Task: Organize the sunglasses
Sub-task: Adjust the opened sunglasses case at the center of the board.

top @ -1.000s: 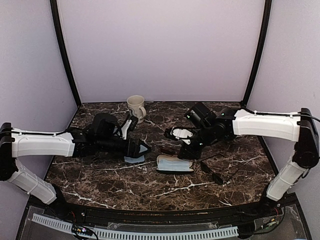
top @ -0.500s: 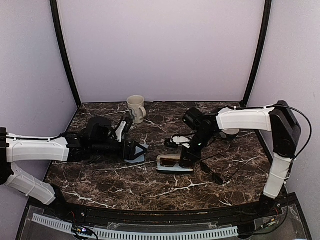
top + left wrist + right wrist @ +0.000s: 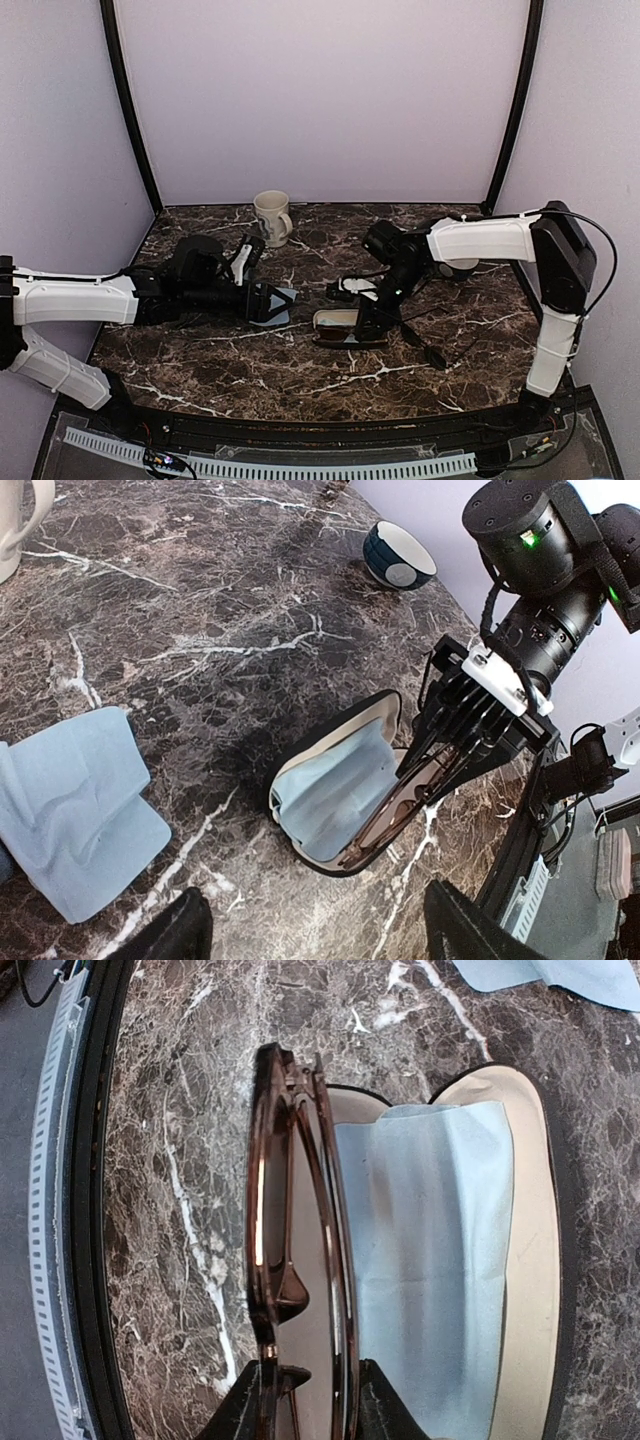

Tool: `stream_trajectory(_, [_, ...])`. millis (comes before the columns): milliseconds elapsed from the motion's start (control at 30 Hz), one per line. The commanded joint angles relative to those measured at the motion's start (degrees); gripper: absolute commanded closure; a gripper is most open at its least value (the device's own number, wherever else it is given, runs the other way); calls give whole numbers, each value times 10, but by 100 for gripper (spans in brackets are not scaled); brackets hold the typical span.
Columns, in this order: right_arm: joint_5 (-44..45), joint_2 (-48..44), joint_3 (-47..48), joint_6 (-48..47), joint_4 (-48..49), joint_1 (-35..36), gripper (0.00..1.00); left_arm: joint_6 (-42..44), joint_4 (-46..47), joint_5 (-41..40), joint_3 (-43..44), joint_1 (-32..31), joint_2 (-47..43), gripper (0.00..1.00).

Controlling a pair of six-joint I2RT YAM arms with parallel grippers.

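Two arms reach in over the dark marble table (image 3: 250,360) from its left and right sides. Nearest the front, right of centre, lies a thin dark-framed thing that looks like the black pair (image 3: 428,348) of glasses. It is apart from everything else and too small to read in detail.

Just beyond it, near the middle of the table, an oblong case (image 3: 535,1210) lies open, black outside and cream inside, with a folded cloth (image 3: 430,1260) of pale blue spread in it. The right gripper (image 3: 305,1405) is closed on one end of the brown sunglasses (image 3: 285,1190). They are folded flat and held on edge along the case's near side, over its rim. From the left wrist view their lower edge sits at or just inside the case's edge. Whether they rest on it I cannot tell.

Left of the case, the left gripper (image 3: 270,302) hangs well above the table with its jaws wide apart and nothing between them. A loose cloth (image 3: 70,820), also pale blue and creased, lies flat on the marble just beside one of its fingers.

Farther back, a cream mug (image 3: 271,215) stands upright near the rear wall, left of centre. A small dark bowl (image 3: 398,557) with a pale inside sits behind the right arm.
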Motion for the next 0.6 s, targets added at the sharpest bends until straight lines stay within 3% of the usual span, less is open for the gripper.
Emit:
stream_trajectory(0, [-22, 6, 11, -10, 1, -1, 71, 3, 13, -2, 1, 2, -1, 26])
stream_trajectory(567, [-35, -2, -32, 17, 39, 22, 69, 41, 40, 44, 65, 2, 118, 34])
